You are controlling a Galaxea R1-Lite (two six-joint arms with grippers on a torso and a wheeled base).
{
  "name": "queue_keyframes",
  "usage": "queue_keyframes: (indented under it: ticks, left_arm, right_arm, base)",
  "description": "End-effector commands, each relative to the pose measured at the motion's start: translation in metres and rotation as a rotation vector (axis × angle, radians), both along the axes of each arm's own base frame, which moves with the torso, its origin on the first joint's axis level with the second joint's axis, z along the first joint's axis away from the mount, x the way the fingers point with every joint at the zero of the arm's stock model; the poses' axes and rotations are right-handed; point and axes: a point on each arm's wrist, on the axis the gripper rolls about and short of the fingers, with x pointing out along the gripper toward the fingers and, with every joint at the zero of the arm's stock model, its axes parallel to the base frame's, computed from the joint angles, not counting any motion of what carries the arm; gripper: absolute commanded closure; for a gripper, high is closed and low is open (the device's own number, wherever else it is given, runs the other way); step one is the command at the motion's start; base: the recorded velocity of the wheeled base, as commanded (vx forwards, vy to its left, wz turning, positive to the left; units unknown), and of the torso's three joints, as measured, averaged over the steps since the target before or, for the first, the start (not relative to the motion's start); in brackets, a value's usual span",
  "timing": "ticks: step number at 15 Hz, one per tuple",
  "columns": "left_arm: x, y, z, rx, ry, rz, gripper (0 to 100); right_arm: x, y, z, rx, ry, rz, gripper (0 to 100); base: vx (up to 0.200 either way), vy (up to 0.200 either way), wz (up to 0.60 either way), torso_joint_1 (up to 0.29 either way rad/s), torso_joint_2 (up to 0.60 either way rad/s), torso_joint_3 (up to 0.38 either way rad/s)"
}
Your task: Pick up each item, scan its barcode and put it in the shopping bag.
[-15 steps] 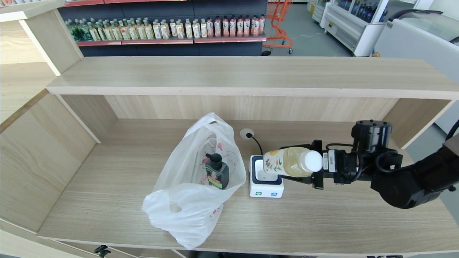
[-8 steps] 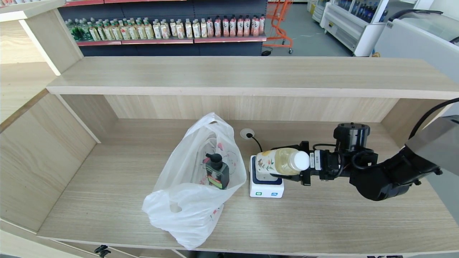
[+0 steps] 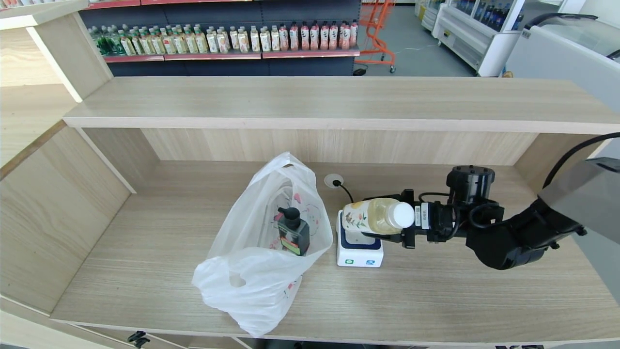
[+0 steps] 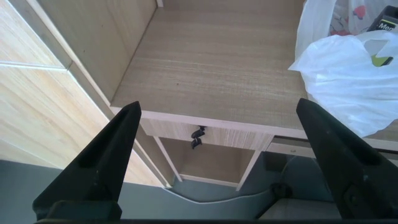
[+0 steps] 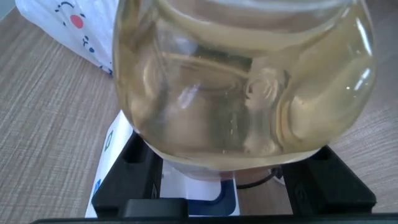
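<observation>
A clear bottle (image 3: 373, 216) of pale yellow drink with a white cap and a flowered label lies on its side in my right gripper (image 3: 382, 218), which is shut on it. It hangs just above the white barcode scanner (image 3: 359, 251) on the counter. From the right wrist, the bottle (image 5: 245, 81) looms close, with the scanner (image 5: 180, 186) under it. The white shopping bag (image 3: 264, 242) stands open left of the scanner, a dark pump bottle (image 3: 292, 232) inside. My left gripper (image 4: 227, 168) is open off the counter's near left corner, with the bag (image 4: 348, 68) beyond.
The scanner's black cable (image 3: 345, 190) runs back to a round port (image 3: 333, 181) in the counter. A raised wooden shelf (image 3: 339, 102) and side walls enclose the counter. Bare counter (image 3: 145, 242) lies left of the bag and in front of the scanner.
My right arm has carried the bottle leftward and down, closer over the scanner. The bag and the pump bottle have not moved.
</observation>
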Motion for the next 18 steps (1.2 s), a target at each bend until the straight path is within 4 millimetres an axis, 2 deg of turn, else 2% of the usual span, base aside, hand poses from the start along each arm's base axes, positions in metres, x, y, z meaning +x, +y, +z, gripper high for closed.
queue_keyframes:
  ticks: [1, 4, 5, 6, 7, 10, 12, 17, 18]
  left_arm:
    - [0.000, 0.000, 0.000, 0.000, 0.000, 0.001, 0]
    - [0.000, 0.000, 0.000, 0.000, 0.000, 0.001, 0]
    - [0.000, 0.000, 0.000, 0.000, 0.000, 0.001, 0]
    - [0.000, 0.000, 0.000, 0.000, 0.000, 0.001, 0]
    - [0.000, 0.000, 0.000, 0.000, 0.000, 0.001, 0]
    - [0.000, 0.000, 0.000, 0.000, 0.000, 0.001, 0]
    - [0.000, 0.000, 0.000, 0.000, 0.000, 0.001, 0]
    - [0.000, 0.000, 0.000, -0.003, -0.001, 0.001, 0]
    - [0.000, 0.000, 0.000, -0.005, 0.000, 0.001, 0]
  right_arm:
    - [-0.002, 0.000, 0.006, 0.006, -0.009, -0.001, 100]
    - [-0.024, -0.011, 0.073, 0.118, 0.109, -0.027, 100]
    - [-0.029, -0.017, 0.086, 0.147, 0.152, -0.040, 100]
    - [-0.044, -0.030, 0.103, 0.214, 0.313, -0.071, 100]
    - [-0.054, -0.038, 0.109, 0.260, 0.428, -0.095, 100]
    - [-0.078, -0.049, 0.102, 0.396, 0.696, -0.218, 100]
    - [-0.083, -0.051, 0.093, 0.465, 0.740, -0.292, 100]
    - [-0.092, -0.063, 0.081, 0.502, 0.816, -0.337, 100]
    - [-0.093, -0.063, 0.081, 0.519, 0.854, -0.336, 100]
  base:
    - [0.000, 0.000, 0.00, 0.000, 0.00, 0.000]
    - [0.000, 0.000, 0.00, 0.000, 0.00, 0.000]
    - [0.000, 0.000, 0.00, 0.000, 0.00, 0.000]
    - [0.000, 0.000, 0.00, 0.000, 0.00, 0.000]
    - [0.000, 0.000, 0.00, 0.000, 0.00, 0.000]
    - [0.000, 0.000, 0.00, 0.000, 0.00, 0.000]
    - [0.000, 0.000, 0.00, 0.000, 0.00, 0.000]
    - [0.000, 0.000, 0.00, 0.000, 0.00, 0.000]
    - [0.000, 0.200, 0.00, 0.002, -0.01, 0.002]
